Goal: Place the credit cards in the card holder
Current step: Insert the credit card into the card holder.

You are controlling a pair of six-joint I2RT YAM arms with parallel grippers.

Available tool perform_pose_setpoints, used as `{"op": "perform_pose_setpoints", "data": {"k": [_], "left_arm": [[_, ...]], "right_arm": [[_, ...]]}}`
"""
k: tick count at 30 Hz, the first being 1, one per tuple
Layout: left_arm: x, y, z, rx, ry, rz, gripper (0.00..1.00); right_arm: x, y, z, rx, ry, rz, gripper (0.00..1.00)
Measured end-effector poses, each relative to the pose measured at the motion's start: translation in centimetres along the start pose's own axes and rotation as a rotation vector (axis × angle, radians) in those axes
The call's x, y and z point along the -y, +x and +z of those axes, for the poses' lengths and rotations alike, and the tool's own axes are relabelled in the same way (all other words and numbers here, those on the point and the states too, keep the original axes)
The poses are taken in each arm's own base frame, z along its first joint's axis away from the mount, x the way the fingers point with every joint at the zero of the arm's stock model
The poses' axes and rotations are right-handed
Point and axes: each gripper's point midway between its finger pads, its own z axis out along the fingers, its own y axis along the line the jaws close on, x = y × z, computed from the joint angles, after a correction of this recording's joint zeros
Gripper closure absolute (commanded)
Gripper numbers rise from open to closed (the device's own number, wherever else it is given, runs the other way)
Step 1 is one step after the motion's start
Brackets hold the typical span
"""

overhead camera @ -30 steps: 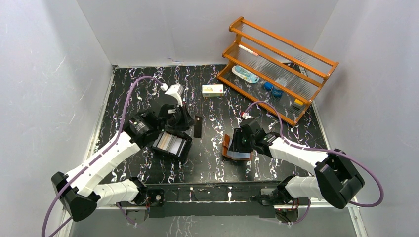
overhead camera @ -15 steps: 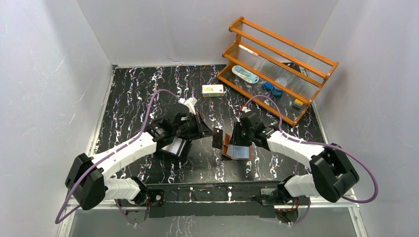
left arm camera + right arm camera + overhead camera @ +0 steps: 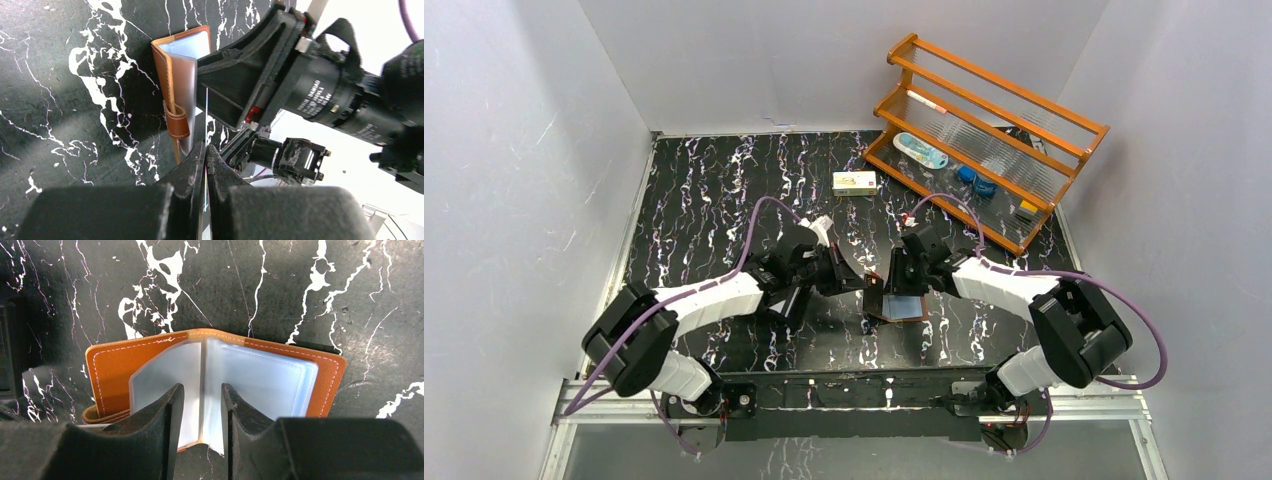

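Credit card (image 3: 206, 107): thin, stiff-ish plastic, prob next to no weight, slick faces. Shows edge-on in the left wrist view, just a pale line poking past the fingertips. Best taken by one short end w/ most of the length left free, to let the leading edge slide into a pocket. Looks gripped about that way here. Would prob flex if jammed, so no forcing imo. Slippery enough to twist in the pads on a snag.

Left end effector (image 3: 205, 147): clamped flat on that card, jaws down to card thickness. Hovers just beside the card holder, card pointed at it, not in any pocket yet.

Card holder (image 3: 265, 375): lies open on the surface (image 3: 714, 190), leather side down, clear pockets up, around the middle in front of the right arm. Soft, floppy, light, so prob skates or folds shut under a push and needs pinning. Pocket film thin, mouth prob tight.

Right end effector (image 3: 202, 390): down over the holder's spine, jaws a narrow gap apart w/ one clear leaf standing between. Can't tell whether actually pinching it.

Further out: small carton (image 3: 854, 181) and wooden rack (image 3: 989, 120) toward the back, well apart from all this.
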Motion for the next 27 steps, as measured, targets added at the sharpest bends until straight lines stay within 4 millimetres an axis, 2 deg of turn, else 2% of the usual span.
{"op": "perform_pose_setpoints", "data": {"k": [8,12,17,22,27], "left_arm": [[-1.8,0.0,1.3,0.003,-0.044,0.047,1.0],[-3.5,-0.2,1.8,0.014,-0.107,0.083,1.0],[-5.5,-0.2,2.2,0.017,-0.18,0.108,1.0],[-5.6,-0.8,2.5,0.032,-0.196,0.131,1.0],[-5.6,-1.1,3.4,0.031,-0.196,0.131,1.0]], "right_arm": [[-0.1,0.0,0.0,-0.002,-0.003,0.005,0.59],[-0.2,0.0,-0.1,0.0,-0.006,0.011,0.59],[-0.4,-0.6,-1.4,0.034,-0.011,0.008,0.6],[-0.3,-1.3,-2.9,0.083,0.002,-0.001,0.64],[1.1,-0.8,-3.0,0.079,0.06,-0.002,0.67]]}}
